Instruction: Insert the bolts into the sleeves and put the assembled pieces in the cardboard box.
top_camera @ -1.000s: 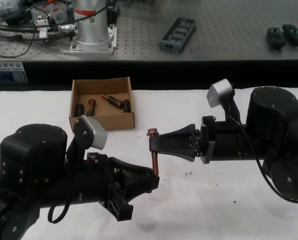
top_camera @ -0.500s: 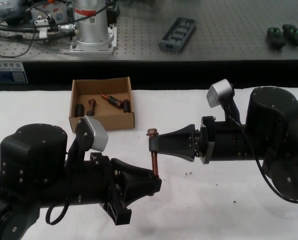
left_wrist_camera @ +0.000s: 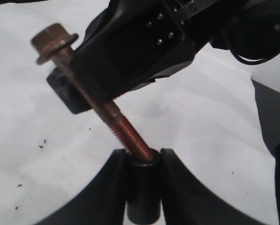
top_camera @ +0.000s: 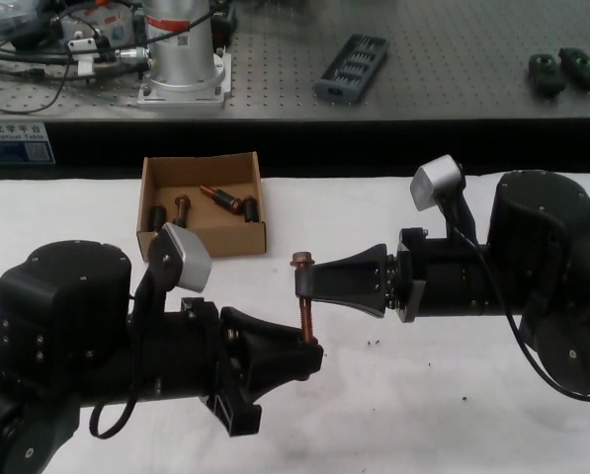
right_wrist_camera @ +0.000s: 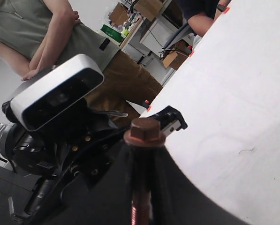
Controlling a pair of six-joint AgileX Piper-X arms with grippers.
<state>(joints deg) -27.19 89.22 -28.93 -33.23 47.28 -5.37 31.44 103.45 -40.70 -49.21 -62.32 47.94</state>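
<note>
1. The right gripper (top_camera: 300,284) is clamped on the bolt (left_wrist_camera: 123,128) just under its head, with the shank pointing down.
2. Directly below, the left gripper (top_camera: 309,357) is closed on the sleeve (left_wrist_camera: 142,190), which is held at an angle to the bolt — the bolt's tip sits in its mouth.
3. The axes are not aligned, so the sleeve must be turned into line before a push can seat the bolt. The cardboard box (top_camera: 202,237) lies beyond — nearer the left arm.

On the perforated board (top_camera: 453,39) at twelve o'clock: a silver column (top_camera: 181,54) at eleven, cables (top_camera: 28,59) at ten, a ribbed black block (top_camera: 351,66) at one, two dark lumps (top_camera: 565,71) at two.
</note>
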